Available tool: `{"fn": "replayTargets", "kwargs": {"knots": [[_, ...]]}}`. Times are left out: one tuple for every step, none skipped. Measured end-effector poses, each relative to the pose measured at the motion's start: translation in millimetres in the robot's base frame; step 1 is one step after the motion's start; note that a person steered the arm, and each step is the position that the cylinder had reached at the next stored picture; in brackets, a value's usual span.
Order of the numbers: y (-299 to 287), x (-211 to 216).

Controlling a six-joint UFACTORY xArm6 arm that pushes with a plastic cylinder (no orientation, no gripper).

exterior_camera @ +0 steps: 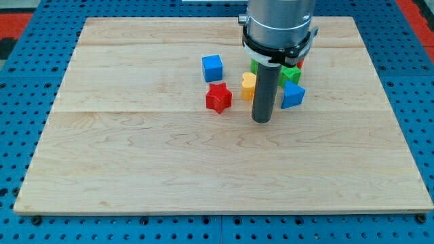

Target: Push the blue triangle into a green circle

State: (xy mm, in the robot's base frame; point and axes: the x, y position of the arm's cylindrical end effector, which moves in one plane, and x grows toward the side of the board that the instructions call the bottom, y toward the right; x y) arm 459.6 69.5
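The blue triangle lies on the wooden board, right of centre near the view's top. A green block sits just above it, partly hidden by the arm; its shape cannot be made out. My tip rests on the board, just left of and slightly below the blue triangle, with a small gap between them. A yellow block sits right behind the rod on its left side.
A red star lies left of my tip. A blue cube lies above the red star. A bit of a red block shows beside the arm. The arm's body covers the blocks behind it.
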Motion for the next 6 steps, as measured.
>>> {"fn": "replayTargets", "kwargs": {"knots": [[-0.6, 0.0], [4.8, 1.1], [41.0, 4.7], [61.8, -18.6], [42.9, -51.2], [32.9, -68.9]]}}
